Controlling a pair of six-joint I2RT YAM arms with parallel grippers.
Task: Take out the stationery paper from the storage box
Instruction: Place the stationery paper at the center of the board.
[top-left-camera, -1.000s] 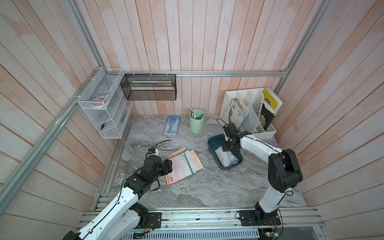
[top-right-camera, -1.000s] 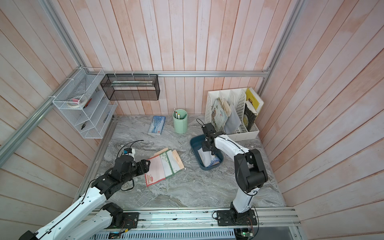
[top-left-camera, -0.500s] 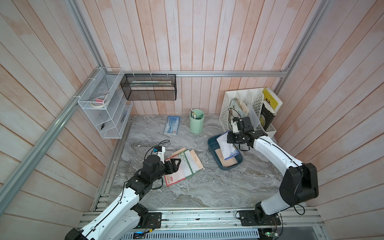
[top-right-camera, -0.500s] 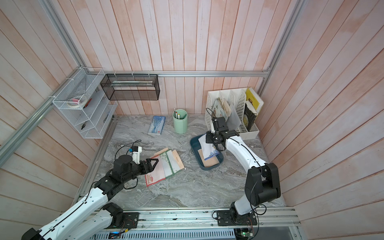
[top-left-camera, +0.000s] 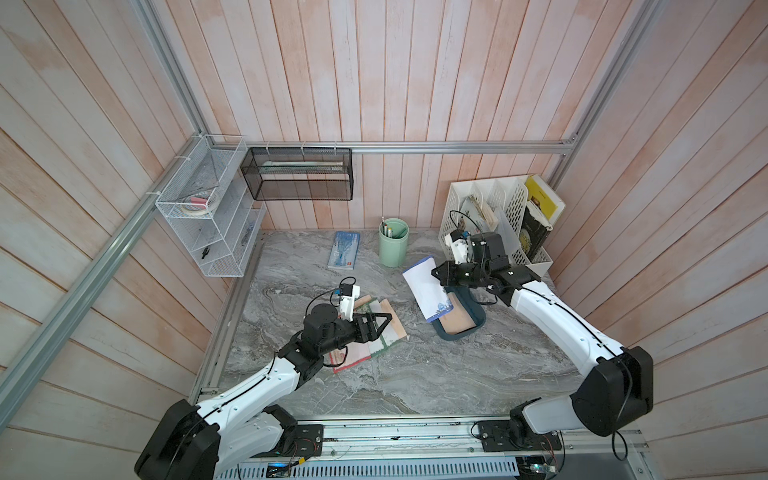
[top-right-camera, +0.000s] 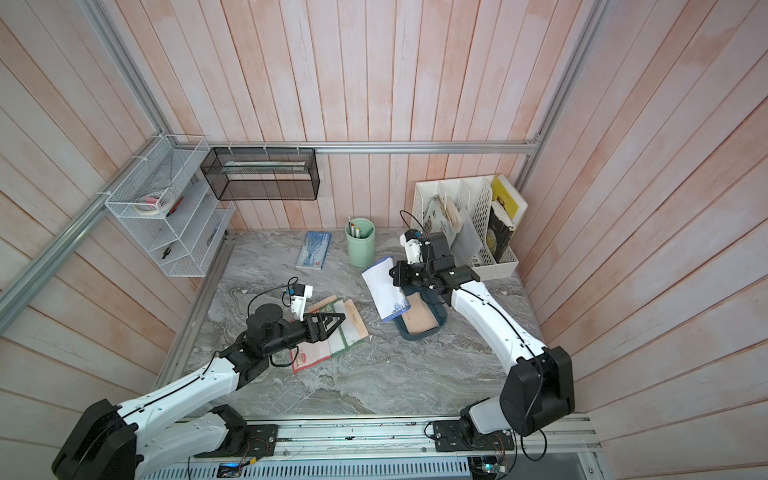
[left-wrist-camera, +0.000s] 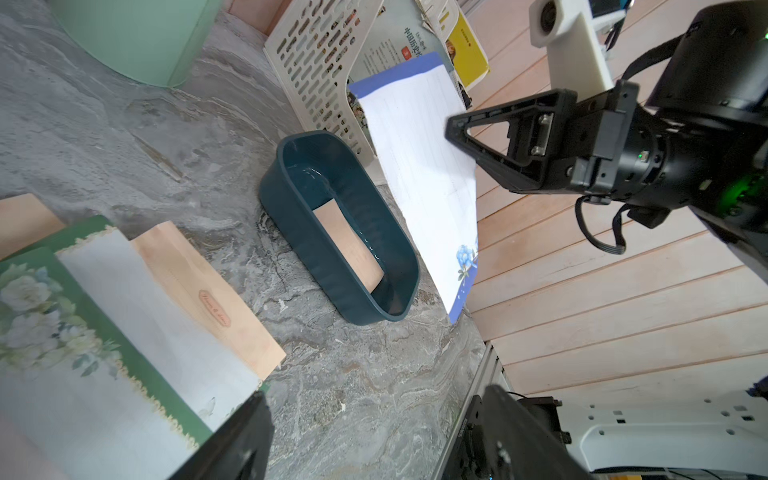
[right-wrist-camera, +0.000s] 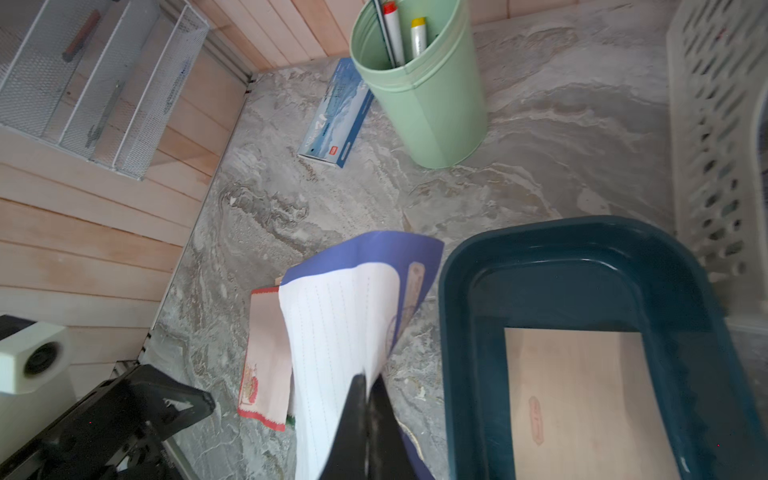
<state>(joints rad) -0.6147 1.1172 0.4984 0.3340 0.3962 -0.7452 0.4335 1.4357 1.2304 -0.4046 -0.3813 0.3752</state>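
The teal storage box sits right of centre, with one tan envelope flat on its floor. My right gripper is shut on a sheet of stationery paper, white with a blue border. The sheet hangs in the air over the box's left rim. The right wrist view shows the fingertips pinching the sheet beside the box. My left gripper stands open and empty well above a pile of stationery on the table. That pile holds green-bordered, red-bordered and tan pieces.
A mint pen cup and a blue-and-white packet stand at the back. The white file organiser with books is just behind the box. A wire shelf and a black mesh basket hang on the walls.
My right gripper has risen out of the box with the blue-bordered sheet and carried it left, over the rim. The left gripper has crept right over the pile, still open.
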